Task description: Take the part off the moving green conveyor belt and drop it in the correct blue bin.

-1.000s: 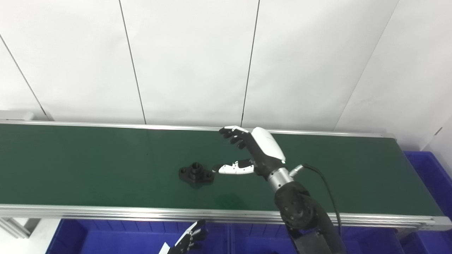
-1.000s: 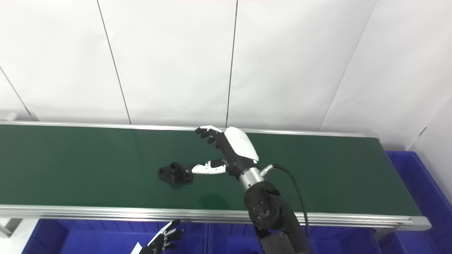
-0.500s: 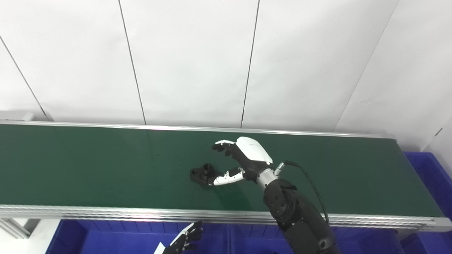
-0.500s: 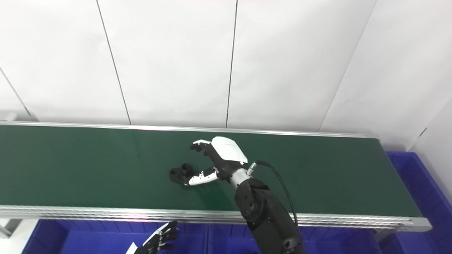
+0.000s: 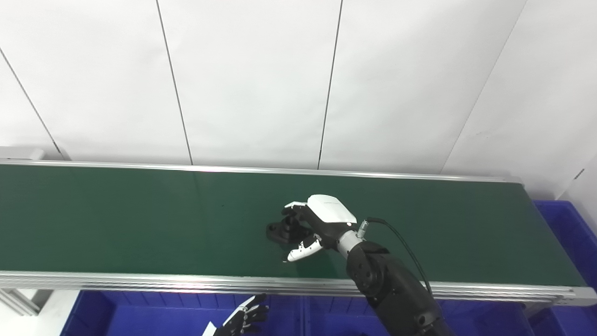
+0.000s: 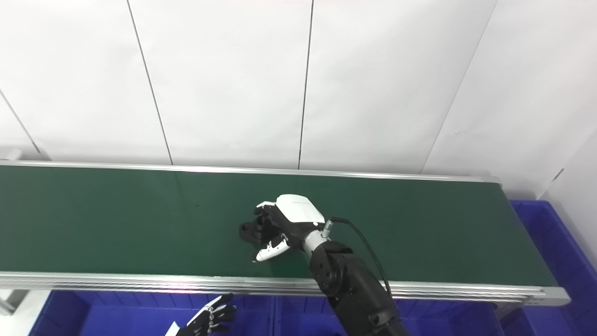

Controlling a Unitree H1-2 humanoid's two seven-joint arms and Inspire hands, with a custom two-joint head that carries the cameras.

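Observation:
A small black flanged part (image 5: 279, 230) lies on the green conveyor belt (image 5: 116, 219), near its middle. My right hand (image 5: 322, 218) is low over the part from the right. Its fingers curl down across the part's top and far side, hiding the right half. The white thumb tip (image 5: 301, 251) still points out toward the near side, apart from the part. The part rests on the belt. My left hand (image 5: 242, 319) hangs open, fingers spread, below the belt's front rail over the blue bins (image 5: 140, 317).
A row of blue bins runs under the belt's front rail (image 5: 186, 282), and another blue bin (image 5: 566, 233) stands past the belt's right end. White wall panels stand behind the belt. A black cable (image 5: 406, 247) loops off my right wrist.
The part has ridden rightward on the belt. My right hand has dropped and come toward the near side onto it, fingers curling over it. The left hand has barely moved.

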